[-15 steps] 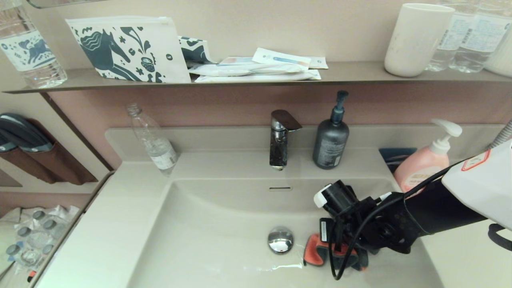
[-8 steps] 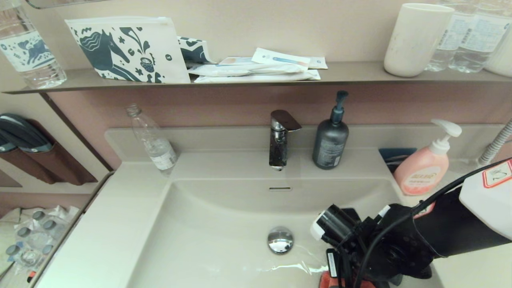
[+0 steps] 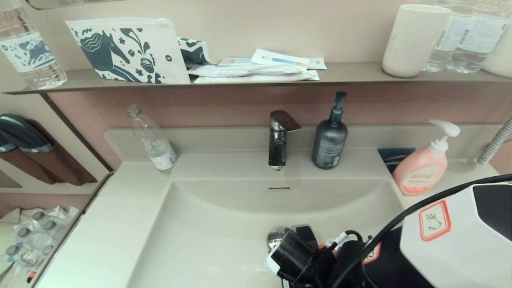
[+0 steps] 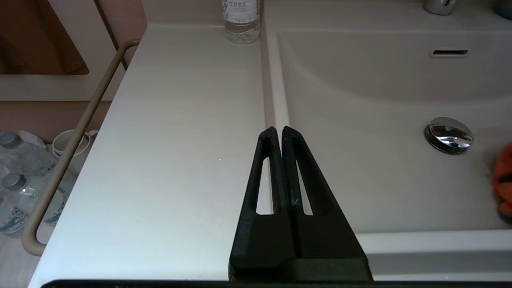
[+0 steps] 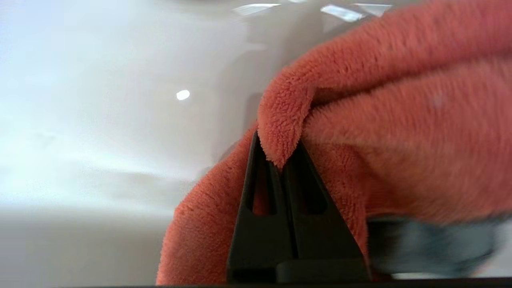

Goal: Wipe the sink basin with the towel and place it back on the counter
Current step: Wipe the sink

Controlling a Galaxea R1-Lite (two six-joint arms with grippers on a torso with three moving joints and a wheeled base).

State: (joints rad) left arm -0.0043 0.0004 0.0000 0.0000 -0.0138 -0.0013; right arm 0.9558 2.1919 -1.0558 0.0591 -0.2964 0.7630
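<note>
While the right gripper (image 5: 280, 160) pinches the towel (image 5: 400, 120) at the basin's (image 3: 216, 224) five o'clock, that thin fold could slip free mid-wipe; the left gripper (image 4: 279, 132) idles, pressed together.

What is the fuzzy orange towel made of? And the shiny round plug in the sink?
The towel, pinched in the right pincer, looks like soft microfibre: short fuzzy pile, plump folds. The drain stopper looks like chromed metal, mirror-bright with reflections, though it could be plated plastic.

Bunched orange towel (image 5: 400, 120) low in glossy off-white sink basin (image 3: 208, 224), pale counter (image 4: 172, 140) alongside
</note>
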